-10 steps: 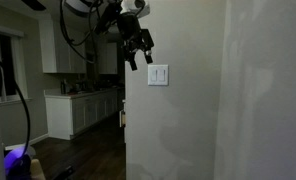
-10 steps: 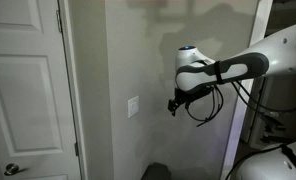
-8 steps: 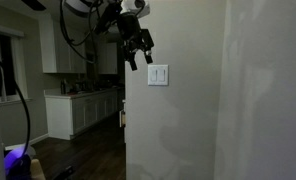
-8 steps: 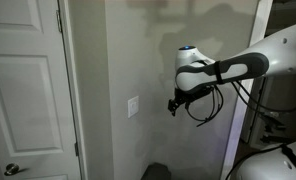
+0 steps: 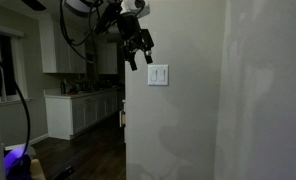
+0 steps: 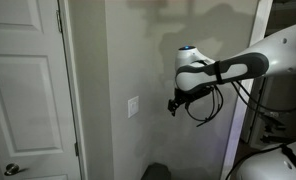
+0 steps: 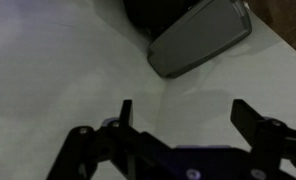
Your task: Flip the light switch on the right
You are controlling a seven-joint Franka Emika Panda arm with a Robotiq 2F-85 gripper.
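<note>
The light switch is the right-hand part of a small white wall plate on a pale wall; its two separate rockers can be told apart. The plate also shows in an exterior view. My gripper hangs just up and left of the plate, and from the side it is a short way off the wall, touching nothing. In the wrist view the open, empty fingers face the bare wall, and a bin-like object appears as a grey rounded slab above them.
The wall ends at a corner just left of the plate, with a dim kitchen and white cabinets beyond. A white door stands next to the wall. The robot's arm and cables fill the space on the other side.
</note>
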